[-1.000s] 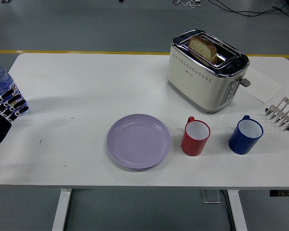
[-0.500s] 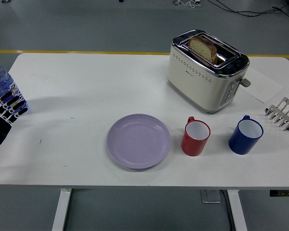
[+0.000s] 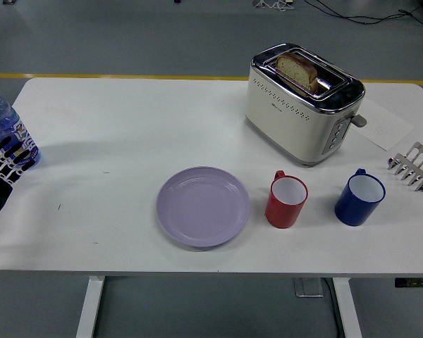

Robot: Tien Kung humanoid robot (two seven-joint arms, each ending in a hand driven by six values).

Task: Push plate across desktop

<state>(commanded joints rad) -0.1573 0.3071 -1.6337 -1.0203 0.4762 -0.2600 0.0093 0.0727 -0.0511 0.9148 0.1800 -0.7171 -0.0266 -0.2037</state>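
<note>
A white table (image 3: 127, 120) seen from above, with a lilac plate (image 3: 203, 206) lying flat near the front edge, a little left of centre. Nothing touches the plate; it sits where a hand coming from the left could meet its rim and slide it. The left hand (image 3: 1, 172) shows only partly at the left edge, well apart from the plate, its black-and-white fingers extended and loosely spread, holding nothing. It hovers just in front of a water bottle (image 3: 5, 125) with a blue cap, which stands upright at the table's left edge; whether hand and bottle touch cannot be told. The right hand is out of view. Just right of the plate stands a red mug (image 3: 287, 201), upright and empty, close to the plate's rim but apart from it. Further right is a blue mug (image 3: 359, 198), also upright. Behind them sits a cream toaster (image 3: 302, 103) with a slice of bread (image 3: 297, 70) standing in one slot. A metal rack (image 3: 413, 165) and a sheet of paper (image 3: 385, 125) lie at the far right. A push to the right would likely knock the red mug; the bare stretch toward the far-left side looks freer.
</note>
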